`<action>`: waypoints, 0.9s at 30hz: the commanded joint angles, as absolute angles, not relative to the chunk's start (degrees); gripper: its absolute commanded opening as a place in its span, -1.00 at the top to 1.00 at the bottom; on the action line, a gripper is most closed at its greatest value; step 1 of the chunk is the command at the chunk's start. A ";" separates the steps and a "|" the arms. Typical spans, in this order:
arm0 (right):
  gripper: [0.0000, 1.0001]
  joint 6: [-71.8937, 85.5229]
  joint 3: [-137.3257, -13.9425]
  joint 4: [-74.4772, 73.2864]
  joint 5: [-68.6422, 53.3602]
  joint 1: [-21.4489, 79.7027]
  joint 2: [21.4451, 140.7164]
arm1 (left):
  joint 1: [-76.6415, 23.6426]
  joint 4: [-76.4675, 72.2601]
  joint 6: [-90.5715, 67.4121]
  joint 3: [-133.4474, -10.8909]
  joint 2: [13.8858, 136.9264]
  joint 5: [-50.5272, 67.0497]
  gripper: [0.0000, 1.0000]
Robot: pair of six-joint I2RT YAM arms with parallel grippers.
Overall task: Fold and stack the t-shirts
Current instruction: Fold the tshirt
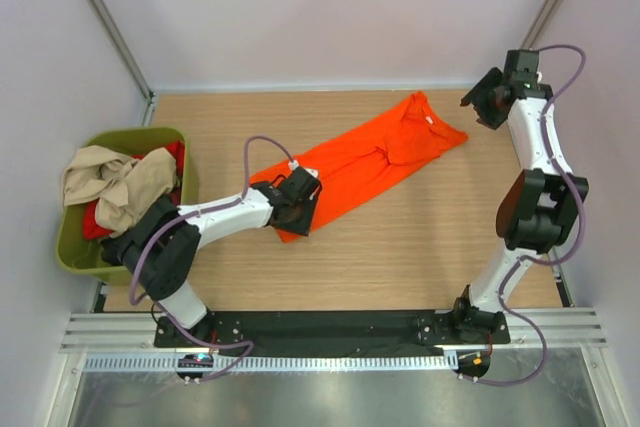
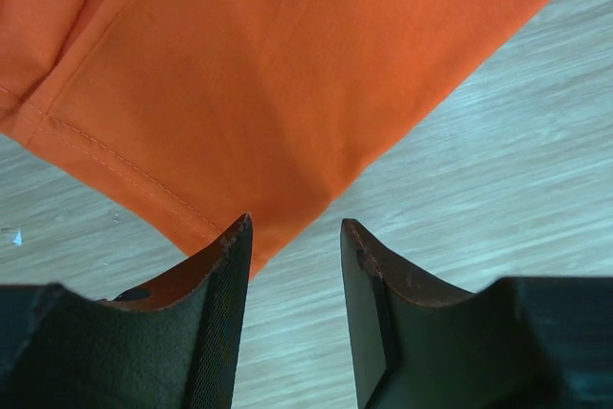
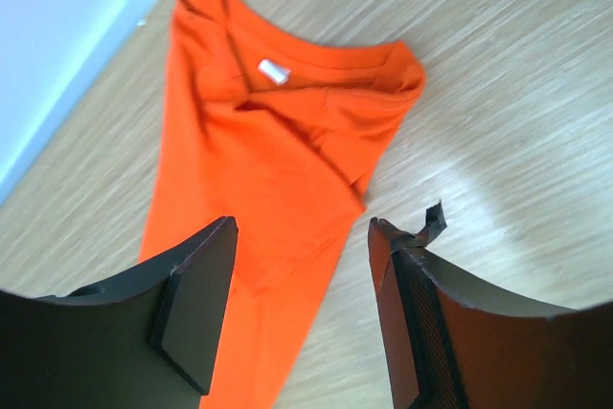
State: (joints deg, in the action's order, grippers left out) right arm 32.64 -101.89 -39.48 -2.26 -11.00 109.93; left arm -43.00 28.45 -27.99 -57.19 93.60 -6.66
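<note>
One orange t-shirt [image 1: 365,162] lies on the desk [image 1: 400,247], folded lengthwise into a strip running 7 to 1 o'clock. My left hand [image 2: 297,227] is at the hem end, 7 o'clock, jaws half apart and gripping nothing, probably lined up to lift the hem. My right hand [image 3: 302,222] hovers by the collar, 1 o'clock, wide and empty. The tub [image 1: 75,252] at 9 o'clock holds one beige shirt, one red shirt and one black garment, waiting.

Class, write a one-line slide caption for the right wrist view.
Open right gripper hovers over the collar end of the orange t-shirt on the wooden table.
</note>
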 commanded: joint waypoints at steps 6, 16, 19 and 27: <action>-0.30 33.05 -90.55 -39.20 -8.79 -11.16 94.15 | -45.87 28.65 -27.25 -57.92 98.43 -15.47 0.30; -0.31 32.70 -82.35 -45.25 -6.25 -11.16 85.34 | -56.32 32.25 -34.71 -61.60 98.96 -15.74 1.00; -0.31 31.56 -82.53 -47.54 -3.87 -11.25 85.25 | -60.90 32.43 -39.71 -62.66 99.75 -13.20 0.99; -0.32 31.72 -73.75 -35.91 -4.64 -11.25 84.46 | -71.45 37.18 -48.24 -66.09 102.66 -11.79 0.64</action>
State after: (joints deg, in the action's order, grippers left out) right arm 32.25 -76.97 -43.20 -3.64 -11.00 85.82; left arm -69.76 33.87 -42.72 -64.55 102.83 -13.50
